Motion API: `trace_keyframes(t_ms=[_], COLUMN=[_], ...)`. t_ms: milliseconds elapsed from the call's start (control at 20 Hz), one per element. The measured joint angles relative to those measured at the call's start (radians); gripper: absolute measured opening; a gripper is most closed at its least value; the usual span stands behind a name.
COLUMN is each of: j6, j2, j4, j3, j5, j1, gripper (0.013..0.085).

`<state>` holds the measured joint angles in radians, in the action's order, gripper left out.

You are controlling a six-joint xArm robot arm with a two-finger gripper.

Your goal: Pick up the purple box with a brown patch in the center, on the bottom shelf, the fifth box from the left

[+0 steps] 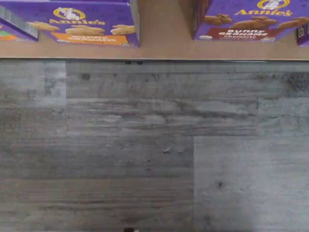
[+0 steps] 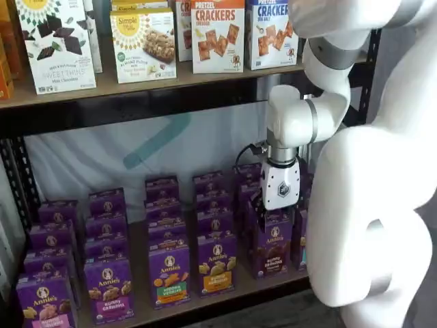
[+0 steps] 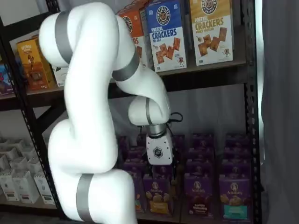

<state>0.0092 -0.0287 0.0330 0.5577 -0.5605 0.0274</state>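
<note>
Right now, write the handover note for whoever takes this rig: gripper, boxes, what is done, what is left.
Gripper: hanging low in front of the bottom shelf, just short of the front row; fingers open. Nothing seen in it.
The purple box with the brown patch stands upright at the shelf's front, beyond the gripper and to one side; the wrist view shows it at the board's edge, beside a purple box with an orange patch.
Done: arm brought near the box.
Left: grasp it and lift it out.
</note>
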Motion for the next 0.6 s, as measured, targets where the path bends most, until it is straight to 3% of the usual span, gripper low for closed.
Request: trace_keyframes(t_ms=[600], j6=[-0.05], j2=[-0.224], j4=[0.002], j3=[0.14], j5=[0.07], j1=[0.051], gripper=[0.085])
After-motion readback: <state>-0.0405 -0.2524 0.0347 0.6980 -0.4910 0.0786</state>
